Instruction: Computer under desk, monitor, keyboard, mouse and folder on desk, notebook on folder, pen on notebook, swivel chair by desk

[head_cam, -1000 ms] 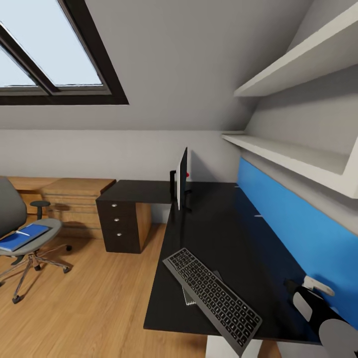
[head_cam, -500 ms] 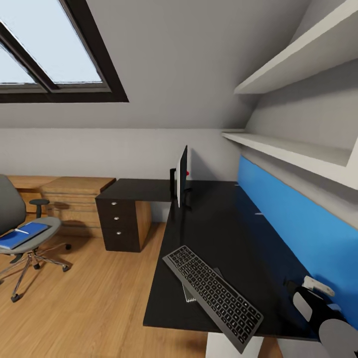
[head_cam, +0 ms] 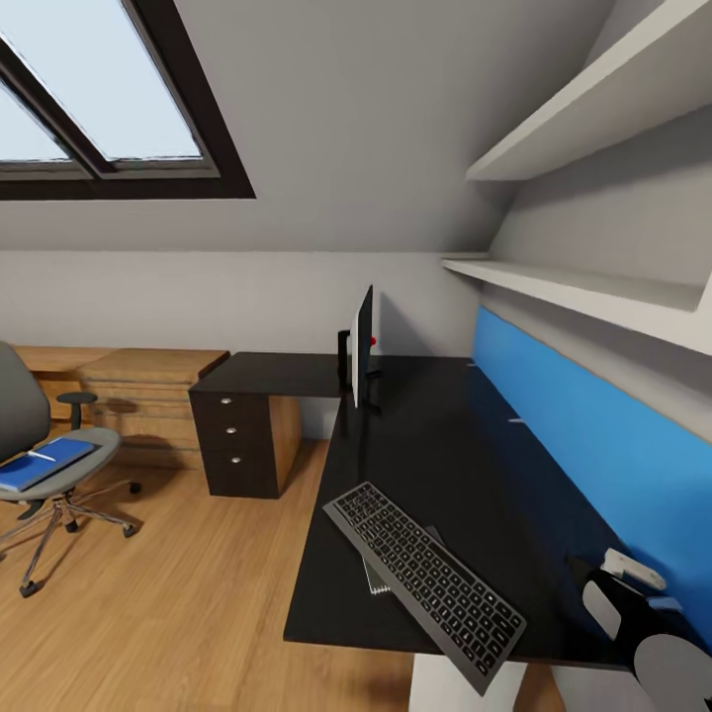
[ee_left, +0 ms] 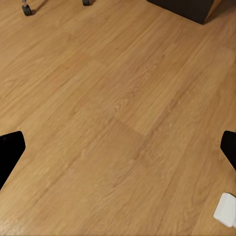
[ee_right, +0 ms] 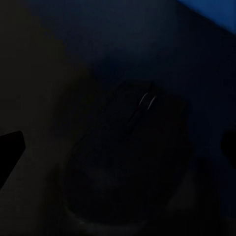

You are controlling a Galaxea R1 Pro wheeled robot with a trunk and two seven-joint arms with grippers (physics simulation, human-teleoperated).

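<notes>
The black desk [head_cam: 445, 445] runs along the blue back panel [head_cam: 593, 445]. On it the monitor [head_cam: 363, 346] stands edge-on. The keyboard [head_cam: 425, 583] lies askew at the near edge, one end overhanging, on top of the notebook [head_cam: 375, 583]. At far left the swivel chair [head_cam: 25, 435] carries the folder [head_cam: 44, 463] with the pen [head_cam: 42, 456] on it. My right arm [head_cam: 643, 623] rests over the desk's near right corner. In the right wrist view the right gripper [ee_right: 118, 147] is open above the dark mouse [ee_right: 132, 162]. The left gripper [ee_left: 118, 152] hangs open over wooden floor.
A black drawer unit [head_cam: 237, 445] stands under the desk's far wing, and a low wooden cabinet [head_cam: 148, 391] stands against the back wall. White shelves [head_cam: 593, 297] jut out above the desk. A white corner [ee_left: 227, 210] shows beside the left gripper.
The head camera has shifted slightly, sliding the chair toward the picture's left edge. None of the things or arms has visibly moved.
</notes>
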